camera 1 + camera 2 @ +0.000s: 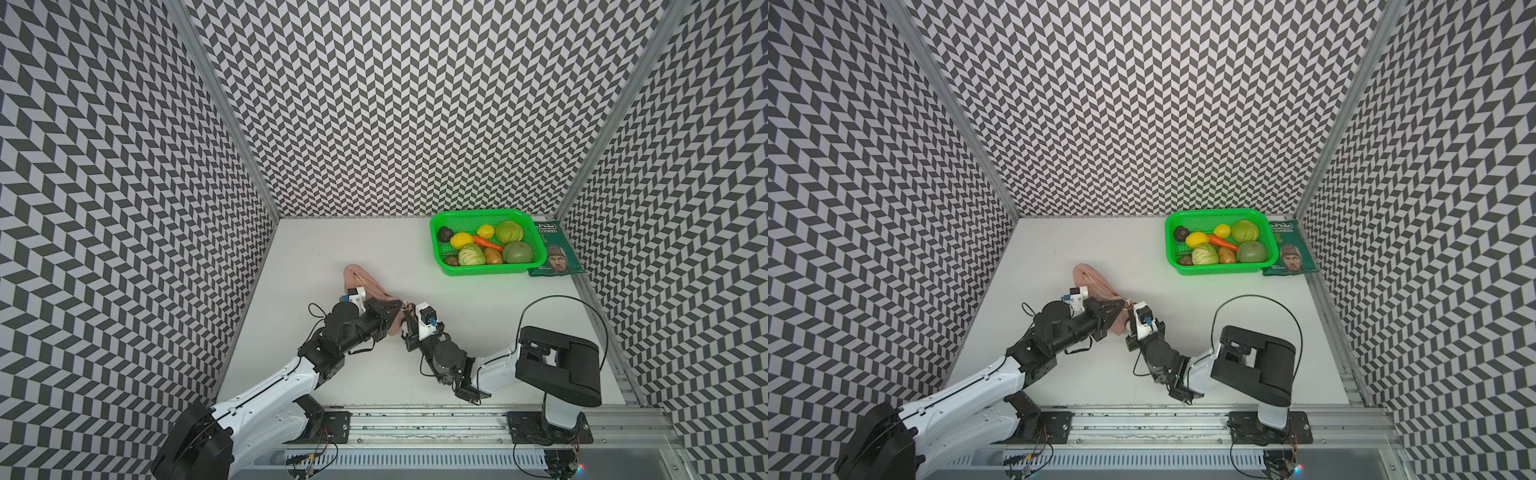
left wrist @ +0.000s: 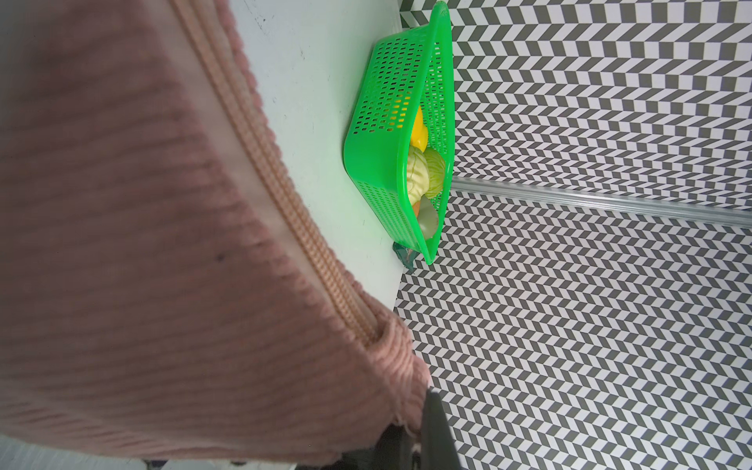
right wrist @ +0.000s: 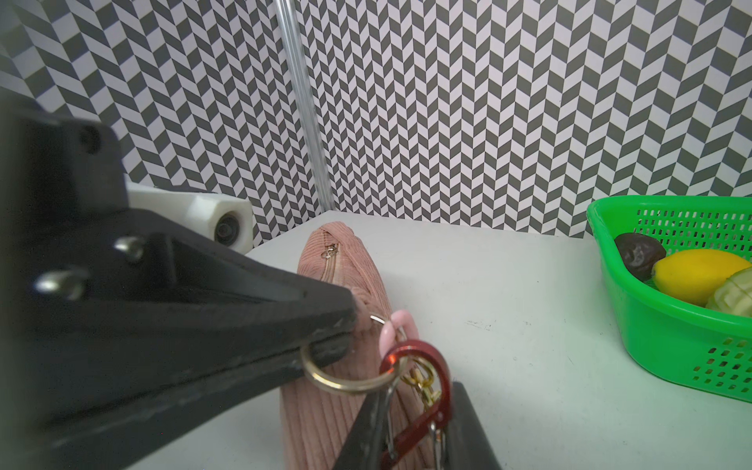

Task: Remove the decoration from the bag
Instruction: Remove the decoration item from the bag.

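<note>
The bag (image 1: 361, 278) (image 1: 1090, 276) is a pink corduroy pouch on the white table, zipper on top (image 3: 346, 260) (image 2: 162, 203). My left gripper (image 1: 397, 309) (image 1: 1121, 305) (image 3: 350, 325) (image 2: 413, 441) is shut on its near end, where a gold ring (image 3: 342, 378) hangs. Hooked into that ring is a red clip (image 3: 415, 346) with a small gold clasp. A small pink part of the decoration also shows; its fluffy part is hidden. My right gripper (image 1: 409, 311) (image 1: 1133, 309) (image 3: 423, 390) is shut on the red clip, tip to tip with the left one.
A green basket (image 1: 490, 271) (image 1: 1221, 270) (image 3: 651, 325) (image 2: 374, 162) of toy fruit and vegetables stands at the back right. A green snack packet (image 1: 557, 257) (image 1: 1291, 253) lies beside it against the right wall. Patterned walls enclose three sides.
</note>
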